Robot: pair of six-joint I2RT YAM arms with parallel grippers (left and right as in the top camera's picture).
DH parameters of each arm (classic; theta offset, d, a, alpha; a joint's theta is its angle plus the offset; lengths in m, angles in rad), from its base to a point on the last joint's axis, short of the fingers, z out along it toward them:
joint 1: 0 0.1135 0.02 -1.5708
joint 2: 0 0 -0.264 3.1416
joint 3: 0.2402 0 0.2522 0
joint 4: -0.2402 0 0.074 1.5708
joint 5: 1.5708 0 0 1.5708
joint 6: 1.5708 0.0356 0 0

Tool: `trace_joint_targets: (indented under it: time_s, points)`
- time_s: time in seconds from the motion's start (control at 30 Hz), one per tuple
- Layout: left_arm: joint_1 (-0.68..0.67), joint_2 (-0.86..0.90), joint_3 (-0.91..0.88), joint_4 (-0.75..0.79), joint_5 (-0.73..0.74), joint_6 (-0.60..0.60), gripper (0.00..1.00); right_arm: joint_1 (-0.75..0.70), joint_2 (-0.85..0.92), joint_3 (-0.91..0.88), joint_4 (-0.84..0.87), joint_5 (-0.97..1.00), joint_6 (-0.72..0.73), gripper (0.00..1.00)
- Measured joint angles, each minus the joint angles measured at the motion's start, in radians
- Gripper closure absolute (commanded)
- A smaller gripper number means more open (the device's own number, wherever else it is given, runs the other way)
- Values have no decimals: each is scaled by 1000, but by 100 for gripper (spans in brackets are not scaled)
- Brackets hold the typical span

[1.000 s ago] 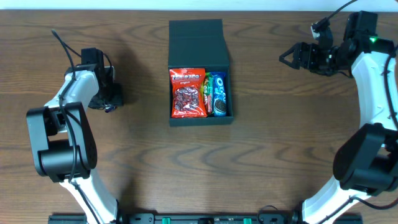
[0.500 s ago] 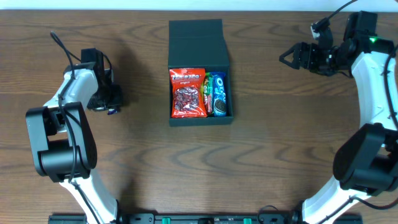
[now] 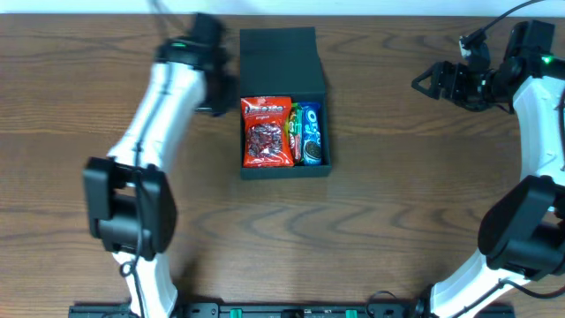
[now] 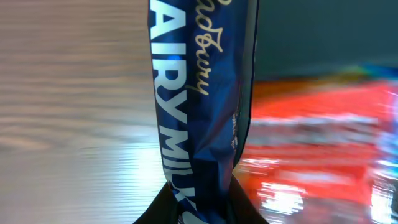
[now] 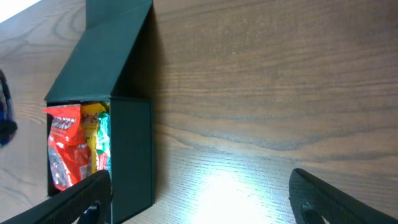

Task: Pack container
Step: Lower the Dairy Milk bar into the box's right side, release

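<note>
Left arm (image 3: pixel 168 97) swung to dark teal-green matte box container (image 3: pixel 278 57), centre of bench (image 3: pixel 397 221), lid open | left gripper (image 4: pixel 200 206) clamped on blue-wrapped chocolate bar (image 4: pixel 199 93) | right gripper (image 3: pixel 424 82) apart | lift your bar over the wall before releasing.

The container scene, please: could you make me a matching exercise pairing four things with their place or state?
Things:
1. red snack bag
2. Oreo packet
3. Dairy Milk bar
4. right gripper

Place or state:
A. open, over bare table, right of the container
B. in the container, right side
C. clamped in the left gripper
D. in the container, left side

Pairs: 1-D, 2-B, 3-C, 4-A.
</note>
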Motion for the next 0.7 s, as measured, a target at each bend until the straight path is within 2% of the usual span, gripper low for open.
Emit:
trace_joint_targets:
  time_s: [0.17, 0.43, 0.47, 0.5, 0.53, 0.57, 0.63, 0.7]
  points:
    - [-189, 0, 2, 6, 37, -129, 94, 0, 0, 0, 0, 3, 0, 7]
    - [-316, 0, 2, 78, 109, -278, 91, 0, 0, 0, -1, 3, 0, 6]
    - [-324, 0, 2, 78, 113, -293, 86, 0, 0, 0, -2, 3, 0, 6]
    - [-330, 0, 2, 77, 118, -310, 65, 0, 0, 0, -3, 3, 0, 5]
    - [-333, 0, 2, 76, 123, -330, 32, 0, 0, 0, -7, 3, 0, 5]
    - [-333, 0, 2, 75, 126, -340, 23, 0, 0, 0, -9, 3, 0, 5]
    - [-331, 0, 2, 77, 126, -370, 13, 0, 0, 0, -13, 3, 0, 5]
    - [-329, 0, 2, 84, 127, -386, 12, 0, 0, 0, -14, 3, 0, 5]
